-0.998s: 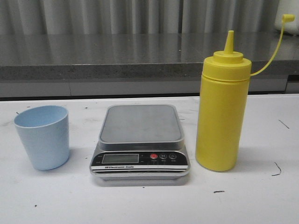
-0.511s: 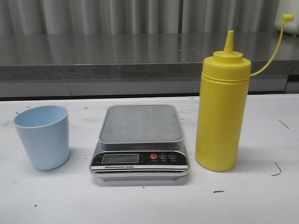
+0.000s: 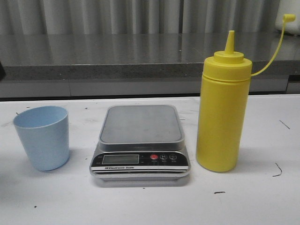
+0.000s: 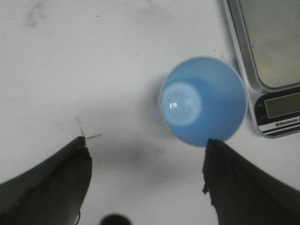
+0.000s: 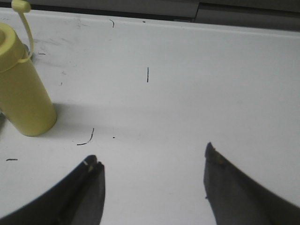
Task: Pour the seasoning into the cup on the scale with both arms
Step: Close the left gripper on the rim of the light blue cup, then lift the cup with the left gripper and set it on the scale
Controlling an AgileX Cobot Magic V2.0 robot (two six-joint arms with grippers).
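On the white tabletop [image 3: 140,206] stand 3 things in a row: the blue cup [image 3: 42,137] on the left, the scale [image 3: 140,143] in the middle with nothing on its platform, and the yellow bottle [image 3: 221,110] upright on the right. The left gripper [image 4: 145,180] is spread wide higher than the cup and to its left, not touching it. The right gripper [image 5: 152,185] is also spread, well apart from the bottle and holding nothing.

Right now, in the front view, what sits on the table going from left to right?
Blue cup → kitchen scale → yellow squeeze bottle, its cap hanging off to the right on a thin tether.
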